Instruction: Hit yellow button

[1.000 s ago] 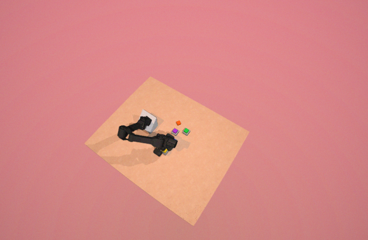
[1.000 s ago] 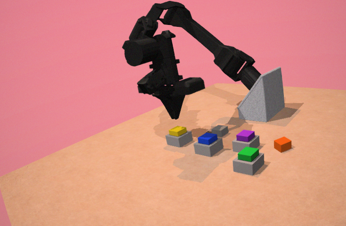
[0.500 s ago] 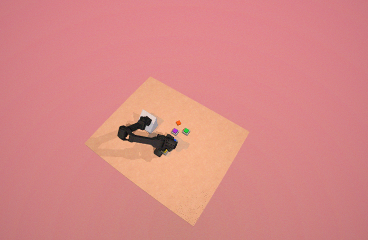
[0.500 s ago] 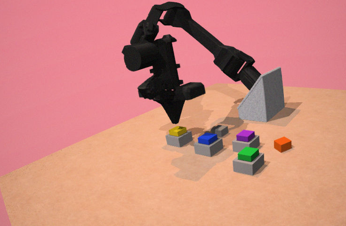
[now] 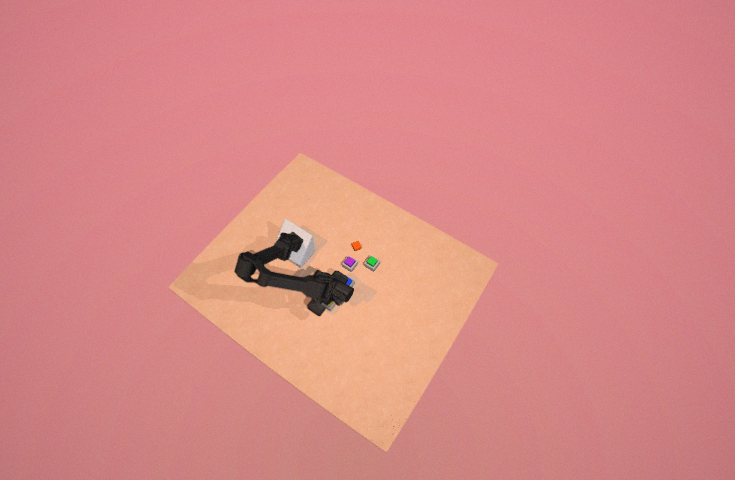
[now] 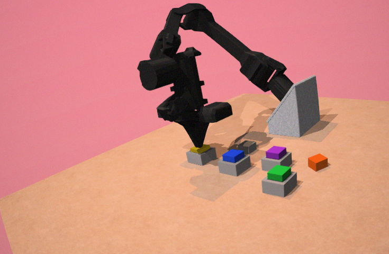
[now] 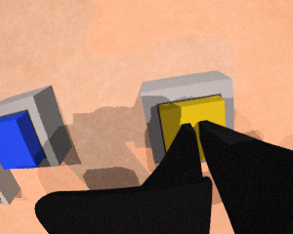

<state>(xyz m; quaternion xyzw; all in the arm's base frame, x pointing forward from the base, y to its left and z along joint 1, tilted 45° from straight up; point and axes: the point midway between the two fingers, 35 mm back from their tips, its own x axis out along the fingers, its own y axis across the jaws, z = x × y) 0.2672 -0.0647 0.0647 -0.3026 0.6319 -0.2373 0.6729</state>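
Observation:
The yellow button (image 5: 330,304) (image 6: 204,148) (image 7: 205,107) sits in its grey base, mostly covered by the arm in the top view. Its cap stands lower in the base than the blue cap does and looks partly pushed in. My gripper (image 6: 198,146) (image 7: 194,131) is shut with nothing between the fingers, only a thin gap showing at the tips. It points down, and the fingertips appear to touch the yellow cap's top. The fingers hide part of the cap in the wrist view.
The blue button (image 5: 349,281) (image 6: 233,155) (image 7: 15,138) is beside the yellow one. The purple button (image 5: 350,262) (image 6: 276,152) and green button (image 5: 372,261) (image 6: 279,172) stand farther along. A grey block (image 6: 249,146) lies behind the blue button. An orange block (image 5: 356,245) (image 6: 317,162) lies past the purple one.

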